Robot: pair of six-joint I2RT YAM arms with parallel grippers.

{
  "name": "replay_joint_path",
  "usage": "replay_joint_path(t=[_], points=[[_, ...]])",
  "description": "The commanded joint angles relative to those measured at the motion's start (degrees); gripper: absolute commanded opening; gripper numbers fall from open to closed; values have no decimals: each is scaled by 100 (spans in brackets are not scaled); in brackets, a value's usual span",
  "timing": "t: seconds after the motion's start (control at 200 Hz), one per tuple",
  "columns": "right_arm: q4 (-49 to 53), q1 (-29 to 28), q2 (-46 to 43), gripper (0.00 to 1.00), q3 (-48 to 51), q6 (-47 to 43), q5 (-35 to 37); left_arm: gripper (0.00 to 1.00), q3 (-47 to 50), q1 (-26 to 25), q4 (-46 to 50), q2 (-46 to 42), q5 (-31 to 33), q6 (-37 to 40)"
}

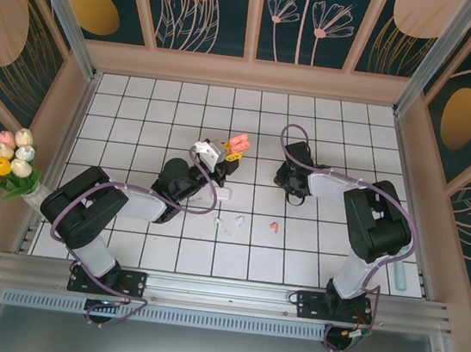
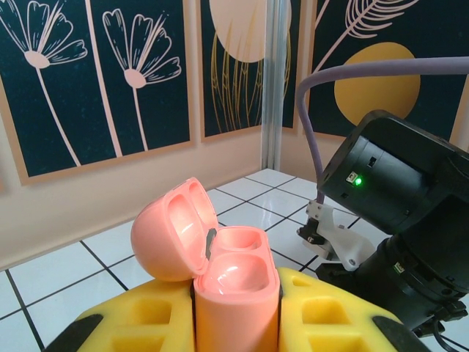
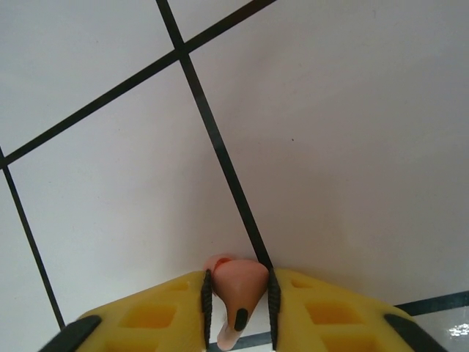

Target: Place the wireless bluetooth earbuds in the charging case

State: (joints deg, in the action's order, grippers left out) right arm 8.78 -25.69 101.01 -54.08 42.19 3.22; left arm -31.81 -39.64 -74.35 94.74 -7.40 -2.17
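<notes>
The right jaws pinch 1 salmon-pink earbud [image 3: 234, 287] at the wrist view's lower centre. The left jaws grip the open charging case [image 2: 236, 293], lower centre there. Best lift straight, then align the stem over an empty well.

We see the case [image 2: 234, 275] in the left gripper [image 2: 236, 312], an earbud [image 3: 233, 282] in the right gripper [image 3: 236, 312], another earbud [image 1: 273, 226] on the floor [image 1: 140, 111].

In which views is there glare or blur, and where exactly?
Left wrist view: glare in the wells of the open pink charging case. Right wrist view: the pink earbud is slightly soft, a faint shadow on the tile. Top external view: even light, no blur.
</notes>
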Motion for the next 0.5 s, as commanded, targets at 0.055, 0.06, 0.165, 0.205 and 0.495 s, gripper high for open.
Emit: replay_joint_path(t=[0.055, 0.06, 0.165, 0.205, 0.495], points=[[-207, 36, 128, 23, 37, -178, -127, 0, 17, 45, -115, -149, -8, 59], [-226, 33, 120, 23, 42, -195, -141, 0, 17, 49, -115, -149, -7, 59], [-621, 37, -4, 20, 194, -410, -508, 0, 13, 66, -115, -149, -12, 61], [-712, 38, -44, 19, 233, -459, -608, 0, 13, 68, -115, -149, -16, 59], [-1564, 19, -441, 18, 704, -466, -1807, 0, 11, 84, -115, -158, -18, 50]])
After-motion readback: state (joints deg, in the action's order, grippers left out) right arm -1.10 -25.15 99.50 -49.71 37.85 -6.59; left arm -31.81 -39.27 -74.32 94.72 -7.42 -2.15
